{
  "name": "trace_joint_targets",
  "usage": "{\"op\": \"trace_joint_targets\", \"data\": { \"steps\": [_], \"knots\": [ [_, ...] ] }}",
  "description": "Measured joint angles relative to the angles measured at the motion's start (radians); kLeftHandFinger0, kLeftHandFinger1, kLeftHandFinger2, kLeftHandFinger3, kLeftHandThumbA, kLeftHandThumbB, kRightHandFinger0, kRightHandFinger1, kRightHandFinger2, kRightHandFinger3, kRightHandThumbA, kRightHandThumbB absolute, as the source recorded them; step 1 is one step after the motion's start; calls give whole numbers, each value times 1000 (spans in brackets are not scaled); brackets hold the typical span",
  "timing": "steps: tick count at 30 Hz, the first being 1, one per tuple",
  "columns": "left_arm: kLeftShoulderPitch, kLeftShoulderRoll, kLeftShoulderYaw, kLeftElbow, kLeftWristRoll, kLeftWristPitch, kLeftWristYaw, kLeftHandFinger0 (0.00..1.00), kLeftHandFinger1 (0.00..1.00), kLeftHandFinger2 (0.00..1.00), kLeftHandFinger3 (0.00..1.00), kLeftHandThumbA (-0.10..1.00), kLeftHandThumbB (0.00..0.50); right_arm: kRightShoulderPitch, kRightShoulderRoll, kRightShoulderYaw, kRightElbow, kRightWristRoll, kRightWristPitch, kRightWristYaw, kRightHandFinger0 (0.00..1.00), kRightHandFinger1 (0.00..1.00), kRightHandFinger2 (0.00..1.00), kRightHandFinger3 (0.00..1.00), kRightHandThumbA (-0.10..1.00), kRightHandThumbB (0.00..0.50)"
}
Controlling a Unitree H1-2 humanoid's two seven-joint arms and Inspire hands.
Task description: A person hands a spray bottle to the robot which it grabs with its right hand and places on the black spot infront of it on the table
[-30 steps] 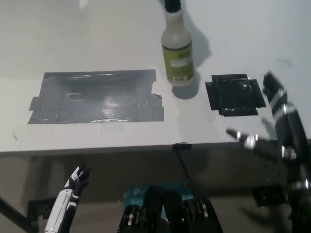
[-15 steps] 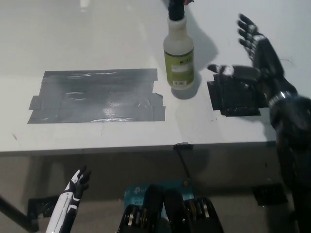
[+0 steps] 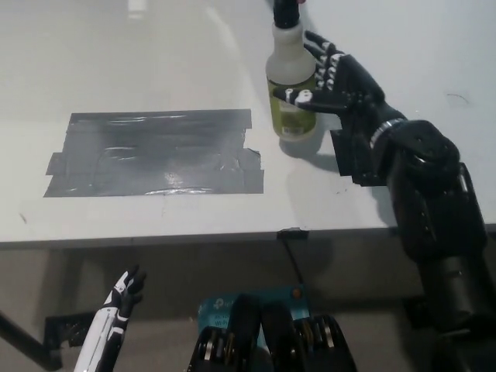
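Note:
The spray bottle [image 3: 289, 77], translucent with a yellow-green label and a black top, stands upright at the far middle of the white table [image 3: 155, 62]. My black right hand [image 3: 333, 77] is against its right side, open, with the thumb across the label and the other fingers spread behind the bottle. The black spot [image 3: 353, 161] lies just right of the bottle, and my forearm covers most of it. My white left hand [image 3: 124, 292] rests low at the lower left, below the table edge, fingers apart.
A wide patch of grey tape [image 3: 155, 152] covers the table left of the bottle. The table's front edge [image 3: 194, 236] runs across the picture's middle. A sliver of a person's hand [image 3: 299, 2] shows at the bottle's top.
My right hand has swung left from above the black spot to the bottle's side, thumb now across the label. The bottle has shifted slightly right.

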Motion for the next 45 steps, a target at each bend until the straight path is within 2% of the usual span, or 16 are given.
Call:
{"op": "trace_joint_targets", "data": {
  "steps": [2, 9, 12, 18, 23, 25, 26, 27, 28, 29, 32, 33, 37, 41, 43, 45],
  "knots": [
    [0, 0, 0, -3, 0, 1, 0, 1000, 1000, 1000, 1000, 1000, 0, -17, 0, 8, 22, 0, 0, 10, 1000, 1000, 1000, 1000, 974, 483],
    [0, 0, 1, -11, 0, 3, 0, 1000, 1000, 1000, 1000, 1000, 3, -63, 1, 26, 117, -1, -1, 34, 1000, 1000, 1000, 1000, 981, 424],
    [0, 0, 2, -13, -1, 3, 0, 1000, 1000, 1000, 1000, 1000, 26, -87, 0, 28, 180, -3, -8, 42, 1000, 1000, 1000, 1000, 958, 462],
    [-2, 0, 4, -13, -2, 2, 0, 1000, 1000, 1000, 1000, 1000, 26, -134, 0, 31, 286, -6, -31, 45, 1000, 1000, 1000, 1000, 945, 429],
    [-3, 0, 4, -13, -3, 2, -1, 1000, 1000, 1000, 1000, 1000, 30, -169, 3, 25, 360, -5, -52, 43, 1000, 1000, 1000, 1000, 838, 486],
    [-3, 0, 4, -14, -3, 3, -1, 1000, 1000, 1000, 1000, 1000, 28, -181, 6, 24, 387, -10, -70, 30, 1000, 1000, 1000, 1000, 803, 470],
    [-4, 0, 4, -15, -3, 3, -1, 1000, 1000, 1000, 1000, 1000, 31, -183, 8, 23, 392, -12, -76, 23, 561, 512, 620, 842, 662, 452],
    [-4, 0, 4, -15, -3, 3, -1, 1000, 1000, 1000, 1000, 1000, 30, -186, 12, 20, 401, -15, -89, 12, 164, 192, 303, 387, 593, 432],
    [-5, 0, 4, -16, -3, 3, -1, 1000, 1000, 1000, 1000, 1000, 30, -189, 18, 8, 414, -17, -106, -5, 164, 192, 303, 387, 593, 432],
    [-6, 0, 4, -15, -3, 3, -1, 1000, 1000, 1000, 1000, 1000, 14, -190, 22, 4, 421, -20, -118, -21, 7, 8, 102, 45, 515, 354],
    [-7, 0, 4, -15, -3, 3, -1, 1000, 1000, 1000, 1000, 1000, 21, -185, 39, 3, 430, -43, -163, -77, 0, 73, 220, 4, 508, 329],
    [-8, 0, 4, -15, -3, 3, -1, 1000, 1000, 1000, 1000, 1000, 24, -182, 47, 4, 430, -53, -181, -96, 46, 137, 307, 99, 505, 341],
    [-9, 0, 4, -15, -3, 3, -1, 1000, 1000, 1000, 1000, 1000, 6, -173, 62, 14, 421, -97, -230, -167, 3, 41, 135, 0, 492, 382],
    [-14, 0, 4, -15, -3, 3, -1, 1000, 1000, 1000, 1000, 1000, 28, -153, 65, 21, 416, -139, -269, -232, 0, 46, 171, 0, 568, 400],
    [-16, 0, 4, -15, -3, 3, -1, 1000, 1000, 1000, 1000, 1000, 33, -145, 64, 22, 412, -151, -277, -249, 34, 133, 290, 40, 664, 446],
    [-17, 0, 4, -15, -3, 4, -1, 1000, 1000, 1000, 1000, 1000, 51, -123, 60, 23, 396, -176, -294, -284, 49, 165, 330, 81, 657, 420]
  ]
}}
